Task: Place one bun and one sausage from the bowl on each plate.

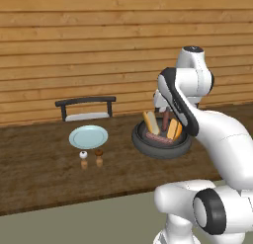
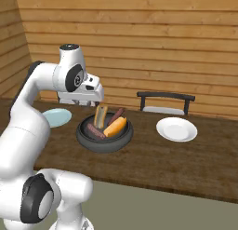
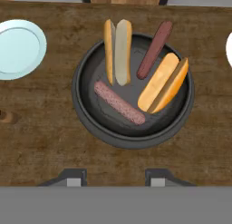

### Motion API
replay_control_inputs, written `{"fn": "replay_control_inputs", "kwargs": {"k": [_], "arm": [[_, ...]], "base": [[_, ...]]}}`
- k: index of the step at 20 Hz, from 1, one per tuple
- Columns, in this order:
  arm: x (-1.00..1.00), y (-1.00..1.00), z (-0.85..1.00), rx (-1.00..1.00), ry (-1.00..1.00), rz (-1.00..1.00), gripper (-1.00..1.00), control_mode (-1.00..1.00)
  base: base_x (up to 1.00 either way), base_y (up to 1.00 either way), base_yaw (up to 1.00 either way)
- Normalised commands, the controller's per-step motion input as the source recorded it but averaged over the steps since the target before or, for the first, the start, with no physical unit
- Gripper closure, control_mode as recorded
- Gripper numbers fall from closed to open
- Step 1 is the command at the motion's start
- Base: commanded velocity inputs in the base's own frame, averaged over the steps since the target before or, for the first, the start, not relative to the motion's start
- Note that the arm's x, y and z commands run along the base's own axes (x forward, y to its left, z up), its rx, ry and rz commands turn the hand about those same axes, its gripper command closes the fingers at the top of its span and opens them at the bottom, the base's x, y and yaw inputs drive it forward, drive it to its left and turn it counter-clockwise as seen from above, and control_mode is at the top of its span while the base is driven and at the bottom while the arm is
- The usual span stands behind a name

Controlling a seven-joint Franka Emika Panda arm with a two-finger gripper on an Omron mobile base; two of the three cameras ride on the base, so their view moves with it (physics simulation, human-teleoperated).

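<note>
So the gripper (image 3: pixel 113 178) is hanging right over the table (image 3: pixel 41 146), fingers spread wide open and nothing between them. Straight ahead of the fingertips sits the bowl (image 3: pixel 86 116), with everything still inside it. Nearest the tips is a reddish sausage (image 3: pixel 119 102) lying flat on the bottom. Just past it, off to the right, an orange bun (image 3: pixel 164 82) leans on the rim, and to the left a paler bun (image 3: pixel 118 51) pokes over the far edge. A darker sausage (image 3: pixel 155 48) sticks out between them at the back. The blue plate (image 3: pixel 19 48) is well off to the left, bare. The white plate (image 2: pixel 176 129) is off on the other side.
</note>
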Motion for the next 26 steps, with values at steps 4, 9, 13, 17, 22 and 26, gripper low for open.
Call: {"fn": "replay_control_inputs", "kwargs": {"k": [4,9,13,17,22,26], "arm": [[-0.09,-0.12,-0.09,0.0,0.02,-0.02,-1.0,-1.0],[0.08,-0.81,-0.34,0.0,0.1,-0.16,-1.0,-1.0],[0.44,-0.73,-0.52,0.0,0.29,-0.17,-1.0,-1.0],[0.5,-0.2,-0.58,-0.01,0.25,-0.14,-1.0,-1.0],[0.39,0.02,-0.66,0.0,0.03,-0.1,-1.0,-1.0],[0.18,0.0,-0.64,0.0,-0.09,-0.12,-1.0,-1.0]], "base": [[0.0,0.0,0.0],[0.0,0.0,0.0],[0.0,0.0,0.0],[0.0,0.0,0.0],[0.0,0.0,0.0],[0.0,0.0,0.0]]}}
